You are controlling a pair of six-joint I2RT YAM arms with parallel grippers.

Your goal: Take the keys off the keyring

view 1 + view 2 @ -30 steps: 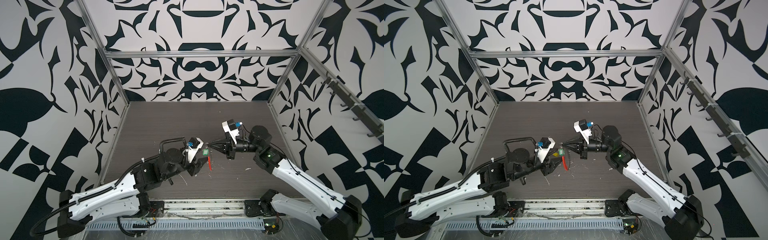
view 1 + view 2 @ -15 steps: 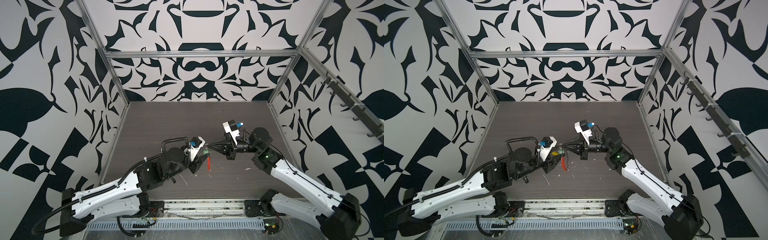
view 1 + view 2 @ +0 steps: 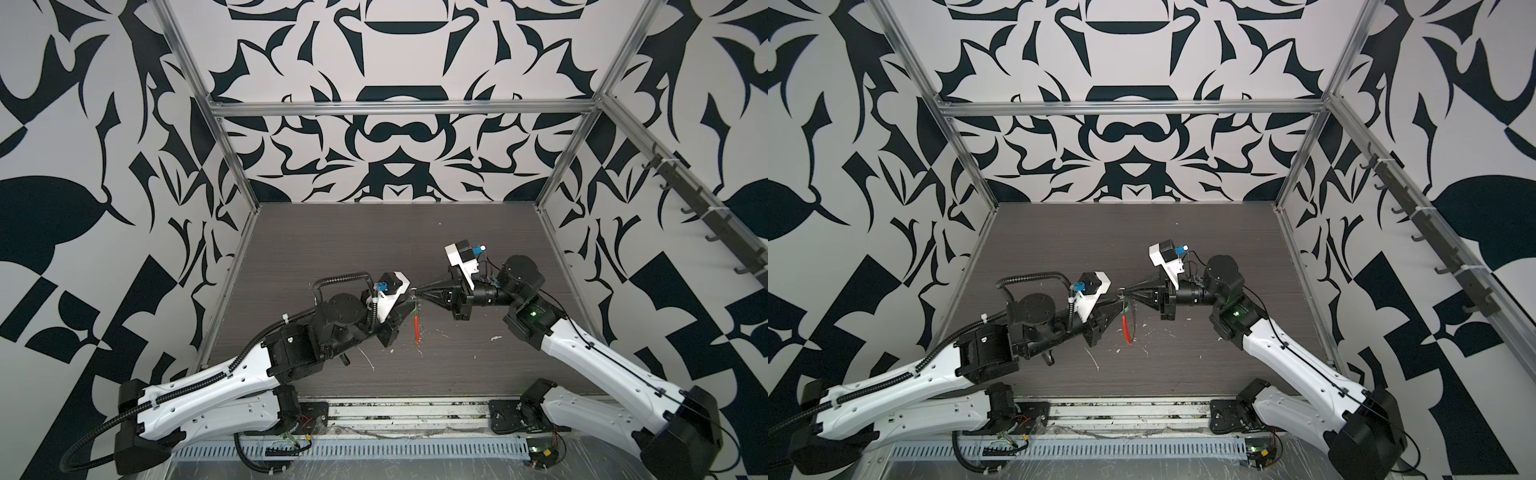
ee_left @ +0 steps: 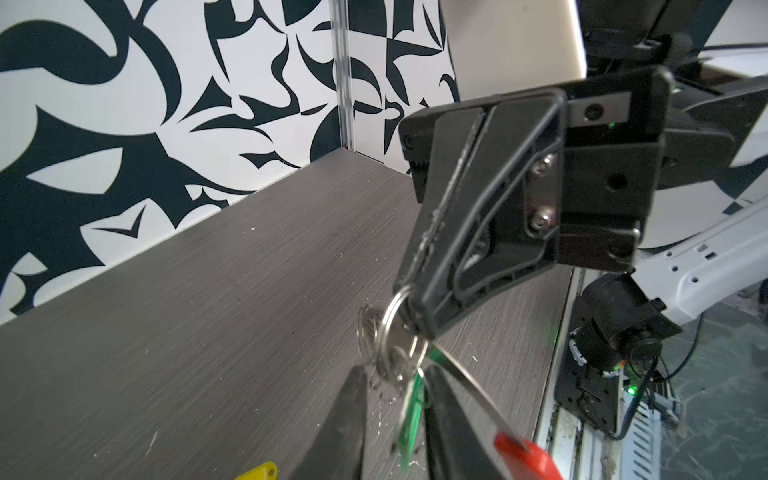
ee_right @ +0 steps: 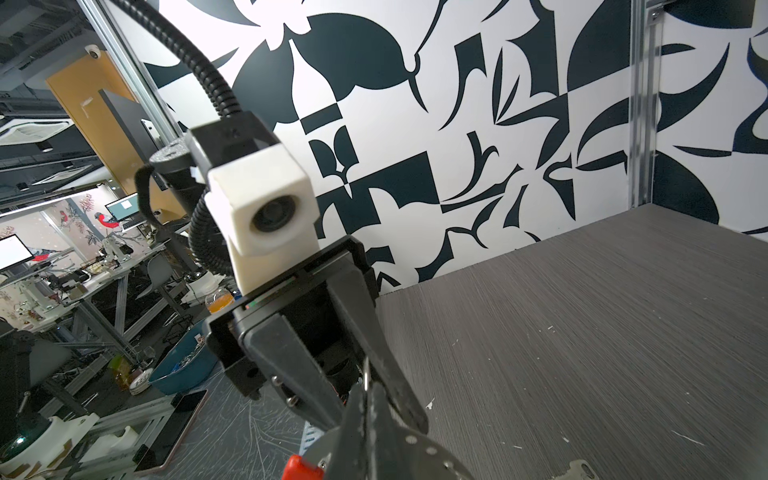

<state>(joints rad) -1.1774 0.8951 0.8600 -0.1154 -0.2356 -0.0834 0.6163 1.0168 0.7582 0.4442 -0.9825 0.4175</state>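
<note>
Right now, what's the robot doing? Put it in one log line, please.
right gripper: shut on keyring, loop hanging | left gripper: open around green tag | status: green tag not off yet

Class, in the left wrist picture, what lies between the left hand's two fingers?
The green key tag hangs between those fingers, dangling from the keyring gripped by the right hand; the left wrist view shows it.

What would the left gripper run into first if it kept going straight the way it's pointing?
Most likely the green tag hanging between the fingers of the left gripper, then the right gripper shut on the keyring; depth is uncertain.
</note>
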